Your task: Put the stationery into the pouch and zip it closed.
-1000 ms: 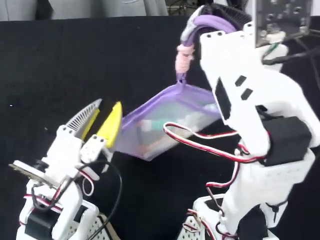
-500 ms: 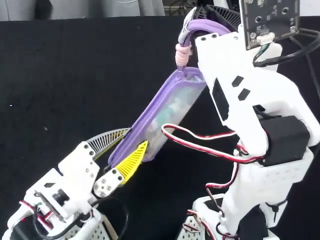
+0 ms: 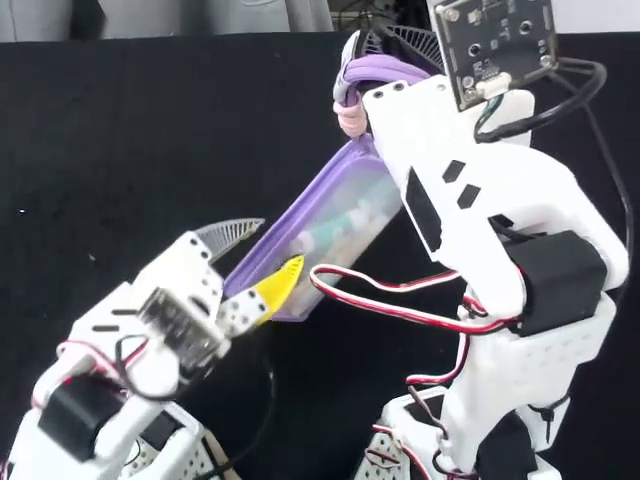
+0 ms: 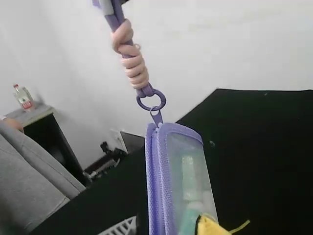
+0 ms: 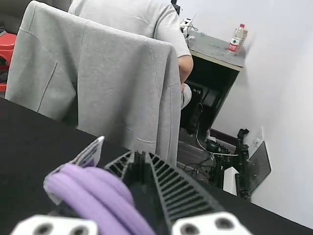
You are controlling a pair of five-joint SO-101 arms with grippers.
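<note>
The black bench runs across the room under both machines. The right arm is the big thing here, reared up tall, and its tool sits at the very top with the jaws shut and a thick purple strap looped over them. The pouch hangs from that strap, off the bench and tilted, with its upper corner by the right arm and its lower end slanting down toward the left arm. The left tool is open around that lower end, 1 grey ribbed finger on the far side and 1 yellow finger at the near face. Through the clear purple side I can see the stationery, pale and greenish sticks lying along its length. A pink coil links the strap to a small purple ring, and the ring meets the pouch at its top corner.
</note>
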